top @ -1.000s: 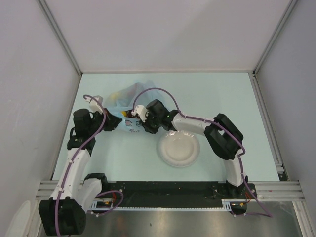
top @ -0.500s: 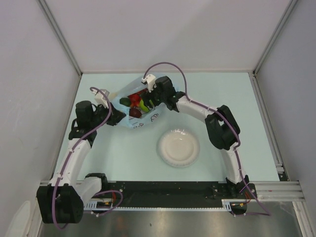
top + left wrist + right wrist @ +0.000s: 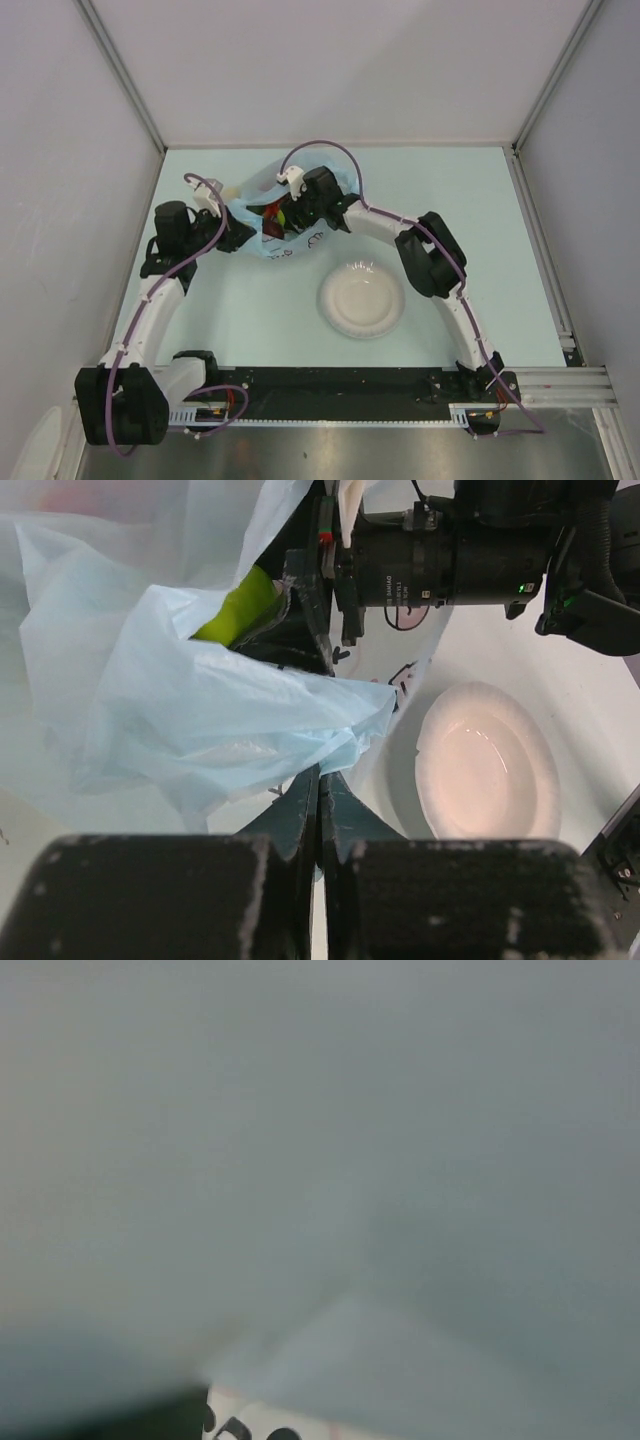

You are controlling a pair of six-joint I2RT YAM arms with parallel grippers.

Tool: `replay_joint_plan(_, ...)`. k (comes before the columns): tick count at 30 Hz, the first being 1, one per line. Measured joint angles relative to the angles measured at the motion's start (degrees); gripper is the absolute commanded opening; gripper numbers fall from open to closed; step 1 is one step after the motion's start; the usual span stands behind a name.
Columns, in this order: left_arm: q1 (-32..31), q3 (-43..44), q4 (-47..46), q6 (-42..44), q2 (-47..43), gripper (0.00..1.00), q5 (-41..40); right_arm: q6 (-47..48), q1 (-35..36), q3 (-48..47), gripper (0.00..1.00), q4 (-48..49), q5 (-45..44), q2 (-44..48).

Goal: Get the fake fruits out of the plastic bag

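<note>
Gently, then: hold the lower fold of the plastic bag (image 3: 200, 720) pinned with the left hand (image 3: 320, 785), seen clenched on that pale blue film at the bottom centre of the left wrist view, and raise it a little to keep the mouth gaping. Work with the right hand (image 3: 292, 212), sunk into that mouth at the upper middle of the overhead frame; its jaws are well apart, its own camera being smothered in film. Aim for the yellow-green fruit (image 3: 235, 615) just beside its dark fingers, or the red fruit (image 3: 270, 212) near it, both inside the bag. Close on fruit alone, never on film, to avoid dragging the thin plastic along. Withdraw slowly, probably toward the white plate (image 3: 361, 300), lower right of the bag on the counter (image 3: 450, 200).
</note>
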State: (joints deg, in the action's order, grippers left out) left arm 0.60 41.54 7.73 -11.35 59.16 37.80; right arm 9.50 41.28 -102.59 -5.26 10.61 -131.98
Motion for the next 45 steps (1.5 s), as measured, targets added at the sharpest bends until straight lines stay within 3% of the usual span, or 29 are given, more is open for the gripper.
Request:
replay_joint_plan(2,0.00,0.04,-0.09,-0.02,0.24,0.03,-0.02,1.22,-0.22,0.00,0.42,0.15,1.62,0.13)
replay_joint_plan(5,0.00,0.04,-1.07,-0.11,0.44,0.03,-0.02,2.75,-0.42,1.29,0.37,-0.50,3.63,1.77)
replay_joint_plan(19,0.00,-0.46,-4.24,-0.74,0.35,0.03,-0.07,6.88,-0.46,14.01,0.34,-5.81,19.12,35.36)
replay_joint_plan(23,0.00,-0.55,-4.24,-0.68,0.33,0.04,-0.07,13.38,-0.48,17.20,0.34,-13.40,22.51,41.27)
replay_joint_plan(27,0.00,-0.52,-4.24,-0.63,0.33,0.05,-0.11,25.99,-0.48,18.10,0.36,-27.96,22.77,43.60)
replay_joint_plan(35,0.00,-0.37,-4.50,-0.61,0.33,0.05,-0.07,55.95,5.25,18.40,0.31,-55.25,9.40,47.06)
replay_joint_plan(40,0.00,0.90,-5.22,-0.63,0.33,0.06,-0.02,63.28,10.21,18.43,0.25,-62.53,-4.13,42.12)
replay_joint_plan(45,0.00,1.66,-7.19,-0.85,0.11,0.06,0.13,63.14,12.79,18.78,0.25,-63.71,-16.83,32.74)
